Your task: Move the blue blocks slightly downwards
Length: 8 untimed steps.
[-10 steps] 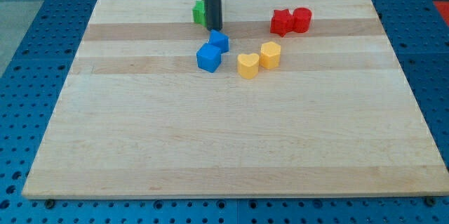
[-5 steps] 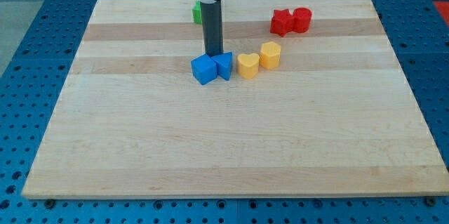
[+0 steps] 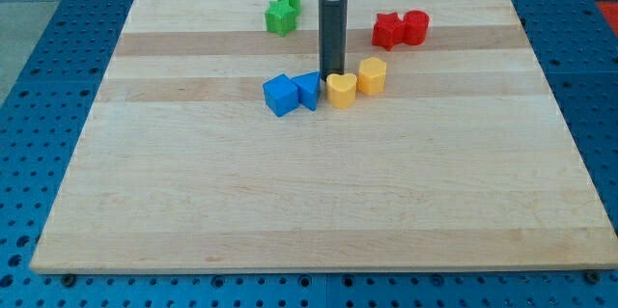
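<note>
Two blue blocks sit side by side near the board's upper middle: a blue cube (image 3: 280,95) on the left and a smaller blue block (image 3: 308,90) touching its right side. My tip (image 3: 332,77) stands just above the gap between the smaller blue block and the yellow heart block (image 3: 340,89), very close to both. The dark rod rises straight up from there to the view's top.
A yellow hexagonal block (image 3: 372,75) sits right of the yellow heart. Two green blocks (image 3: 282,11) lie at the top, left of the rod. Two red blocks (image 3: 401,29) lie at the upper right. The wooden board (image 3: 309,202) rests on a blue perforated table.
The blue blocks were pushed down and together, the smaller one now close to the yellow heart. My tip has since moved right, from above the blue blocks to above the heart's left edge.
</note>
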### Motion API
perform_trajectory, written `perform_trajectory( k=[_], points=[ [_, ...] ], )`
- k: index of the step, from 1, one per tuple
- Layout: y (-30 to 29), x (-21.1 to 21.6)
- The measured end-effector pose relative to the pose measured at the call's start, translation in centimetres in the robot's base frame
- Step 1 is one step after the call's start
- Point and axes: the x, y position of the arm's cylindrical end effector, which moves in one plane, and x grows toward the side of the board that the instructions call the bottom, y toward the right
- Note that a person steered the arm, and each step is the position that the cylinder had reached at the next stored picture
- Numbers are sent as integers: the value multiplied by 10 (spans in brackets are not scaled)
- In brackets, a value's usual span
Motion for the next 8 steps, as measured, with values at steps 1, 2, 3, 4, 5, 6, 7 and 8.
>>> perform_trajectory(
  k=[1, 2, 3, 4, 5, 6, 7, 8],
  points=[
    [-9, 14],
    [-20, 24],
    [-25, 42],
    [-26, 58],
    [-26, 69],
    [-21, 75],
    [-8, 63],
    [3, 49]
  ],
)
